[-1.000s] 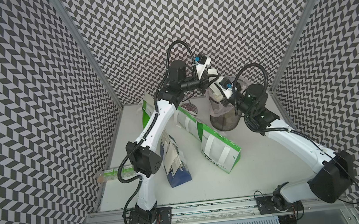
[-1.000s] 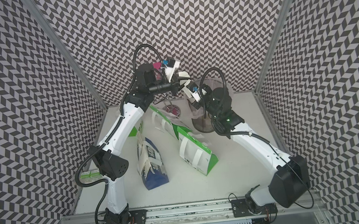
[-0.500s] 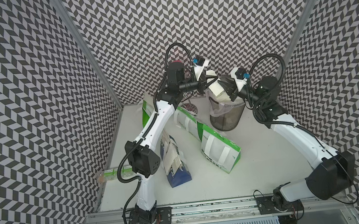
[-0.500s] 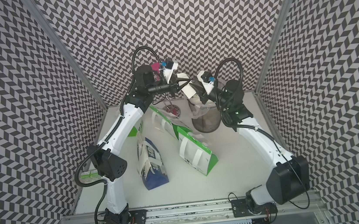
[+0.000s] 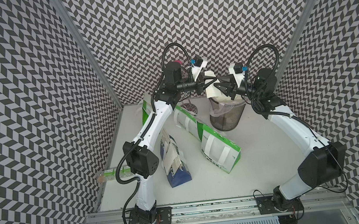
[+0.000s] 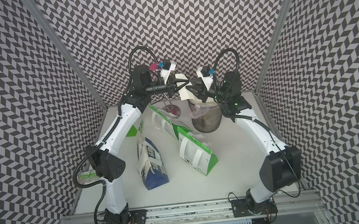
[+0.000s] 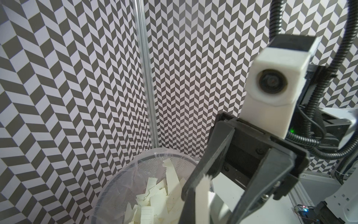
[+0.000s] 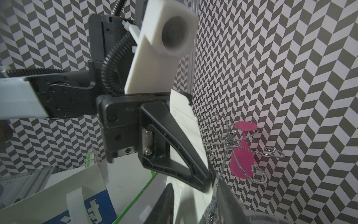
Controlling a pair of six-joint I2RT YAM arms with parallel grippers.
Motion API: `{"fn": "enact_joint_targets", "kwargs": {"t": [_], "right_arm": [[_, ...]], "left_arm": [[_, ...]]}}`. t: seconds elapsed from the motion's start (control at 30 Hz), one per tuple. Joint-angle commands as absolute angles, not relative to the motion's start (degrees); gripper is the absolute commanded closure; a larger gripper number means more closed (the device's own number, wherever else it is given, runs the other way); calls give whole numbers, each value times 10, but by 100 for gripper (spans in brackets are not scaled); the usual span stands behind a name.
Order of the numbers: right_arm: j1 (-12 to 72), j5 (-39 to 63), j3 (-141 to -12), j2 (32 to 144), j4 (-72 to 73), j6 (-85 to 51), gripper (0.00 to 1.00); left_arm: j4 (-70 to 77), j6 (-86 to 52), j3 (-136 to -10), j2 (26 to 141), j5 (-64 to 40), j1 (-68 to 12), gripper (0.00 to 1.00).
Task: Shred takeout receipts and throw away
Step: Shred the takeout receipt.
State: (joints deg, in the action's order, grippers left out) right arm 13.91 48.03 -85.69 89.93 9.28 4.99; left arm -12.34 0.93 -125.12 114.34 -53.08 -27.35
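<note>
Left hand [image 5: 214,81]: fully closed, pinching the receipt [image 5: 212,92] near the middle of its height. The right wrist view shows the paper pressed flat between the fingers.
Right hand [image 5: 215,83]: partly open. Its fingers stand one to each side of the same receipt, and the tips face the left hand's tips at close range. In the left wrist view the paper lies against one finger. No pinch is visible, and the fingertips are cut off at the edge of that view.
Receipt: one cream slip hanging on edge in the air. One part rises above the left hand and a longer part hangs below it. The top edge is ragged, and faint ruled lines and small boxes are printed on it [image 8: 184,116].
Bin [image 5: 228,117]: dark mesh with a clear liner, upright on the table directly below both hands. The receipt's lower end hangs over its mouth.
Torn pieces [image 7: 155,194]: many cream scraps piled inside the bin, beneath the hands.
Rack [image 8: 230,139]: a wire stand on the table, below the left hand's wrist and beside the bin. An inverted pink cup [image 8: 242,153] sits at it.
Green bag [image 5: 220,152]: standing tent-shaped on the table, below the hands and nearer the arm bases.
Blue bag [image 5: 174,163]: lying beside the green bag, on the left hand's side.
Table [image 5: 259,165]: white.
</note>
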Motion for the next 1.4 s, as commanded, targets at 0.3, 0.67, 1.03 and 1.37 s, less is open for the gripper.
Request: {"fn": "enact_joint_targets", "kwargs": {"t": [0.3, 0.67, 1.03, 1.37], "right_arm": [[135, 518, -901, 918, 84, 43, 86], [177, 396, -877, 884, 69, 156, 100], [304, 58, -764, 816, 207, 426, 100], [314, 94, -695, 768, 259, 422, 100]], "left_arm": [[-114, 19, -1255, 1125, -563, -279, 100], [-158, 26, -1290, 1144, -555, -287, 100], [-228, 37, -1322, 1158, -427, -301, 100], [-183, 1, -1314, 1151, -364, -295, 100]]}}
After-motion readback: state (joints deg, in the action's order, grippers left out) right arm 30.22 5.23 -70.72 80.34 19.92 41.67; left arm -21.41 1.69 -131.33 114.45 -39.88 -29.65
